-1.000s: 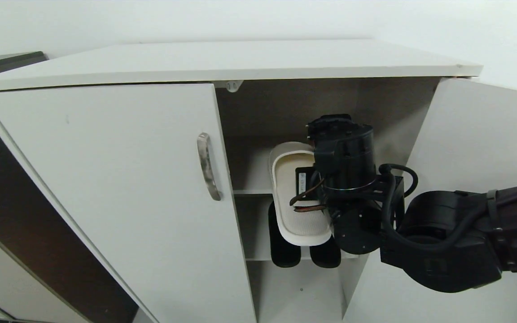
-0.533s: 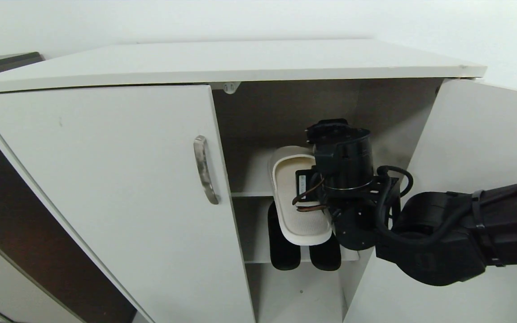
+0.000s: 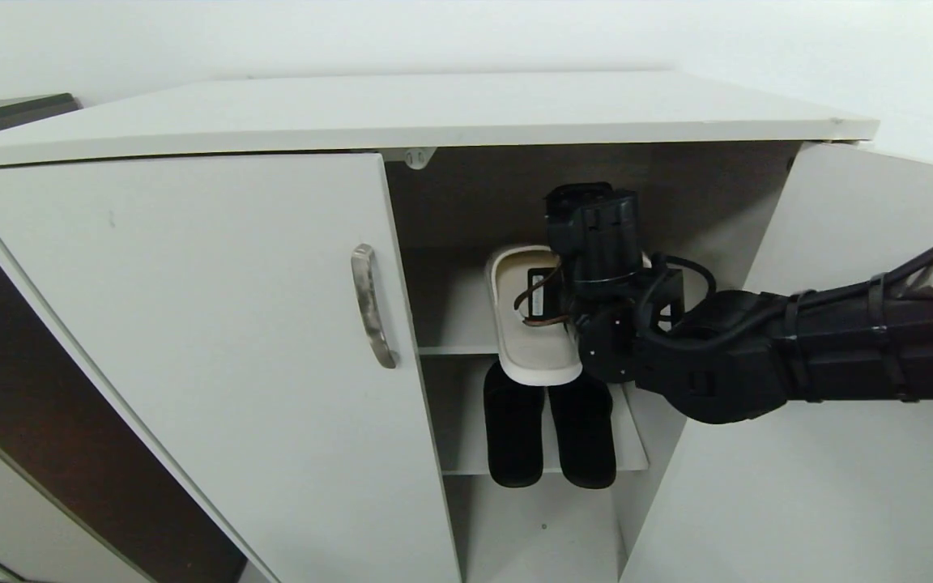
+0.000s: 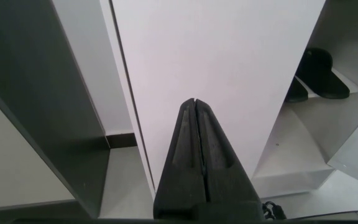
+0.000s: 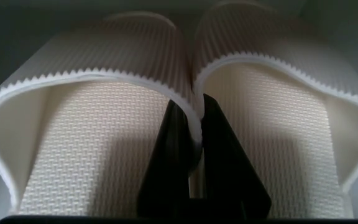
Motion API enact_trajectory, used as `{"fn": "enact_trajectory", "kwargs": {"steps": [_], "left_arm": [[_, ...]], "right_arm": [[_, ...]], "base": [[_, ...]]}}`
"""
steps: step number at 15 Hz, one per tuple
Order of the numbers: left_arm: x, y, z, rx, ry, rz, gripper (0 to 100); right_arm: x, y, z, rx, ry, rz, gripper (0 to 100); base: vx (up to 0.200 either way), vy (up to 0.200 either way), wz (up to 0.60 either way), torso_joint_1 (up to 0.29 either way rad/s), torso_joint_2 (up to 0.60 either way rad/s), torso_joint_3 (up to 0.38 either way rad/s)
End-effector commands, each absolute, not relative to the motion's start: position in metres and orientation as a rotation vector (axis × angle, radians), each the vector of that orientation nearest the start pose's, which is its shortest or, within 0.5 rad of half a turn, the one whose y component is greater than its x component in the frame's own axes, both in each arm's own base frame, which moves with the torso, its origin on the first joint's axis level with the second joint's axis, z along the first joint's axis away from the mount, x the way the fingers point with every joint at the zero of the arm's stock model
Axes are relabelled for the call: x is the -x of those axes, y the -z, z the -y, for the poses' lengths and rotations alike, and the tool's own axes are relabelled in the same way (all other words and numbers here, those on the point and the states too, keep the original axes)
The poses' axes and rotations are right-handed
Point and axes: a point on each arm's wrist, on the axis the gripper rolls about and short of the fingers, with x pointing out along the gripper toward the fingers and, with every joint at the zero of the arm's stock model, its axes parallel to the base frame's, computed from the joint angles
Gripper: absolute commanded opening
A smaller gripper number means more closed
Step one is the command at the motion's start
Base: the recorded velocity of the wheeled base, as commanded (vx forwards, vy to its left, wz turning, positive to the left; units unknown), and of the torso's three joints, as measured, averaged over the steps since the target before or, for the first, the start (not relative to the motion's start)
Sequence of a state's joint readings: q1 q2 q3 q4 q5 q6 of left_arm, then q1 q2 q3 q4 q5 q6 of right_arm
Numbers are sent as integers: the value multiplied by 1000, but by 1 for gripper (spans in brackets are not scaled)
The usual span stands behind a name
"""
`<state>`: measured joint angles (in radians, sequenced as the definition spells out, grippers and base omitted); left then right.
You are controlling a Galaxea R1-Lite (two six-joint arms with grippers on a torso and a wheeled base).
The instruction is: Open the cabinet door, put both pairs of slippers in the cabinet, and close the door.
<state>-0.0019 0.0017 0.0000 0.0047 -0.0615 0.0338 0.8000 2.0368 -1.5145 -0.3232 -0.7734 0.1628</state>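
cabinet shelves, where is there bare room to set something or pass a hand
Free: the strip of top shelf between the left door and the white slippers, and the bottom bay under the black slippers. Crowded: right of the top shelf, where the right gripper clamps the white slippers; the middle shelf, mostly black slippers.

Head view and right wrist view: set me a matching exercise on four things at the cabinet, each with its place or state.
Things
1. pair of cream-white ribbed foam slippers
2. pair of plain black slippers
3. white cabinet door with the curved metal handle
4. white cabinet door on the robot's right

Places or states
A. swung open
B. clamped in the right gripper, at the upper shelf
C. shut
D. lying on the middle shelf

Pairs: 1-B, 2-D, 3-C, 4-A.
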Motion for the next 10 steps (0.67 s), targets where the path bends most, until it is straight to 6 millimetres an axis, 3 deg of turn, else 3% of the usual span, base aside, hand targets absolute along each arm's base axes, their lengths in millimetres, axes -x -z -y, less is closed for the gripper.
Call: {"fn": "enact_trajectory", "kwargs": {"steps": [1,10], "left_arm": [[23,-75,1,-34,63,-5,0],[23,-75,1,-34,63,-5,0]], "right_arm": [[-317,-223,-293,-25,1,-140,0],[-332,-223,-298,-44,15,-121,0]], "base": [[0,0,0,0,0,0],[0,0,0,0,0,0]]}}
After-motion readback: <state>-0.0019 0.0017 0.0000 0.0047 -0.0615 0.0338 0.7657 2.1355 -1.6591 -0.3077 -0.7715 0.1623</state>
